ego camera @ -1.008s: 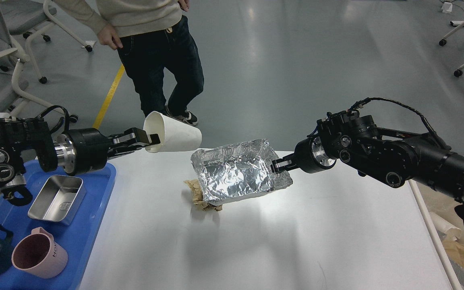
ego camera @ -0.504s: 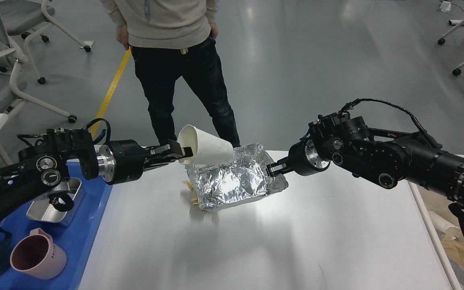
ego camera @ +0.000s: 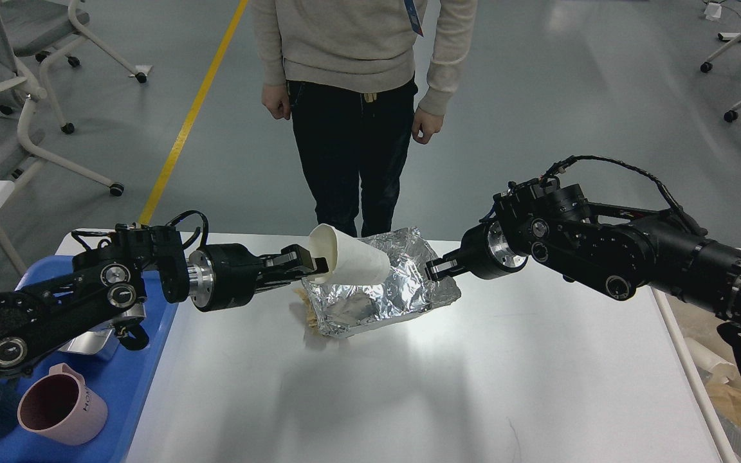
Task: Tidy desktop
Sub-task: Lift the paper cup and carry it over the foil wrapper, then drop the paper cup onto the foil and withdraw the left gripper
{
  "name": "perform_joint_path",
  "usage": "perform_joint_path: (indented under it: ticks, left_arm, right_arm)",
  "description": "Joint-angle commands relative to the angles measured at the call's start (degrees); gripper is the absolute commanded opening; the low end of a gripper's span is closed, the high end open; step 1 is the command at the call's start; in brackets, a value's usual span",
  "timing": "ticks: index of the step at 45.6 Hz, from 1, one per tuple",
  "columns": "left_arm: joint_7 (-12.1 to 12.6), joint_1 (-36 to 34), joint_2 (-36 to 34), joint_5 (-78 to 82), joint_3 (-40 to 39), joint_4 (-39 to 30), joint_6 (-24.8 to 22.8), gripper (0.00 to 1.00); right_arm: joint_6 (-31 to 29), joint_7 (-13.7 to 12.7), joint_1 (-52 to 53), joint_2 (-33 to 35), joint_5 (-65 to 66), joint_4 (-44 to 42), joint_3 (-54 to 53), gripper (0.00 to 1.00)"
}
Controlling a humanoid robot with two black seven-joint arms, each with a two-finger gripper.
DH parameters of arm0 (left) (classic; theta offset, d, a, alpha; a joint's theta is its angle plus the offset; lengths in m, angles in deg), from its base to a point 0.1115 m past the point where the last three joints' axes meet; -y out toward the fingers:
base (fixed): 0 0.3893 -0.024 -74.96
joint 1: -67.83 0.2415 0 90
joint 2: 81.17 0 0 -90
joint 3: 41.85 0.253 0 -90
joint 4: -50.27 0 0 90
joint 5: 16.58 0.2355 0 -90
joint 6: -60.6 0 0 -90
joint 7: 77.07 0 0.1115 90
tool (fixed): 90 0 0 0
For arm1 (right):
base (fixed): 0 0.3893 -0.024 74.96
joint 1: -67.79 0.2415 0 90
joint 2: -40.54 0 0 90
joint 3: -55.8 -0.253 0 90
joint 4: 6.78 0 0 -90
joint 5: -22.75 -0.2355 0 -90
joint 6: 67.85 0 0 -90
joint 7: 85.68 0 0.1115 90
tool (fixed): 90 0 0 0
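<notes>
Desktop (ego camera: pixel 448 386): the white tabletop you see filling the lower middle and right of the head view; most of its near half is bare.
Left gripper (ego camera: pixel 311 265): your left arm reaches in from the left; its fingers are pinched on the rim of the cup.
Cup (ego camera: pixel 348 259): white paper cup, held on its side above the desktop, mouth toward the left gripper, base pointing right over the foil box.
Right gripper (ego camera: pixel 436 268): your right arm comes in from the right; its fingers are closed on the right edge of the foil box.
Foil box (ego camera: pixel 383 289): crumpled silver foil container near the far edge of the desktop, tilted, open side facing you.
Brown paper (ego camera: pixel 309 315): a scrap showing under the box's left corner, lying on the desktop.
Tray (ego camera: pixel 145 386): blue, at the desktop's left side.
Mug (ego camera: pixel 62 411): pink, lying on the tray, clear of your left arm.
Person (ego camera: pixel 357 83): stands on the floor beyond the far edge, hands at their sides.
</notes>
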Motion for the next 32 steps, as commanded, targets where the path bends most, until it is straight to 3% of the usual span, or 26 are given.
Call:
perform_joint_path:
  ticks: [1, 12, 19, 28, 32]
  left_arm:
    - [0.2, -0.5, 2.5, 0.0, -0.1, 2.3, 0.1, 0.0]
    - [0.7, -2.5, 6.8, 0.3, 3.0, 4.8, 0.8, 0.01]
    - [4.4, -3.3, 8.4, 0.3, 3.2, 6.4, 1.6, 0.06]
    - [4.7, -5.0, 9.8, 0.1, 3.2, 7.1, 1.7, 0.07]
    - [4.6, -5.3, 9.9, -0.1, 3.2, 7.1, 1.8, 0.15]
  right_arm:
    - [0.0, 0.0, 0.0, 0.2, 0.0, 0.2, 0.0, 0.0]
    - [0.0, 0.0, 0.3, 0.3, -0.2, 0.2, -0.1, 0.0]
    - [0.0, 0.0, 0.3, 0.3, -0.2, 0.2, -0.1, 0.0]
    - [0.0, 0.0, 0.3, 0.3, -0.3, 0.3, -0.1, 0.0]
    - [0.0, 0.0, 0.3, 0.4, -0.3, 0.4, -0.1, 0.0]
